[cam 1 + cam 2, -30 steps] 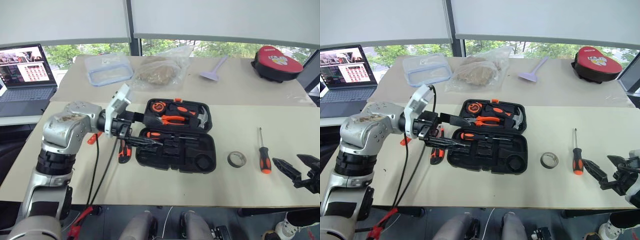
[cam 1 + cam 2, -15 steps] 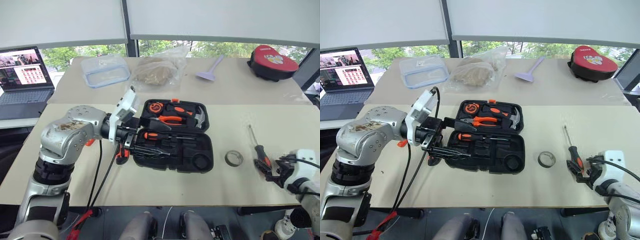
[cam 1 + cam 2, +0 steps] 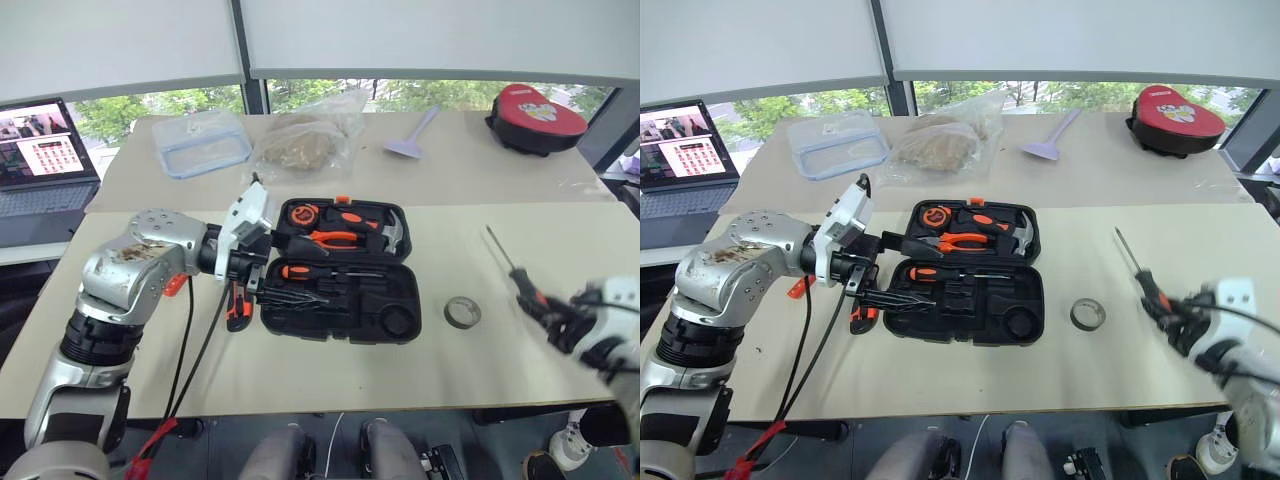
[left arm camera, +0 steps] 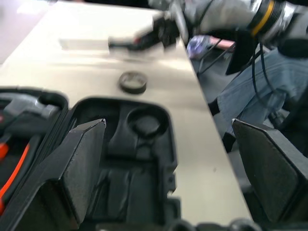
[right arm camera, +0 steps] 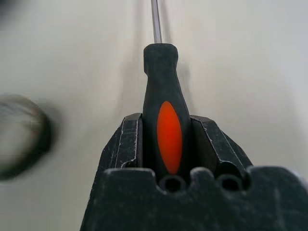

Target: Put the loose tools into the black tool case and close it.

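Note:
The black tool case (image 3: 412, 300) lies open mid-table, with pliers, a hammer and an orange-handled screwdriver (image 3: 312, 271) in its recesses. My left gripper (image 3: 300, 268) hovers open over the case's left part, its fingers (image 4: 82, 159) wide apart with nothing between them. At the right, my right gripper (image 5: 167, 125) is shut on the handle of a black-and-orange screwdriver (image 3: 512, 272), whose shaft points away from me. Between the case and that hand a grey tape roll (image 3: 461, 312) lies flat. A black-and-orange utility knife (image 3: 237, 306) lies by the case's left edge, partly behind my left arm.
On the far table are a clear food container (image 3: 203, 141), a plastic bag (image 3: 305, 140), a lilac scraper (image 3: 410, 140) and a red-and-black pouch (image 3: 535, 105). A laptop (image 3: 45, 150) stands open at far left. Black cables hang from my left arm.
My right gripper moved forward to the screwdriver and closed from wide open onto its handle. My left gripper stayed open over the case. The camera shifted slightly.

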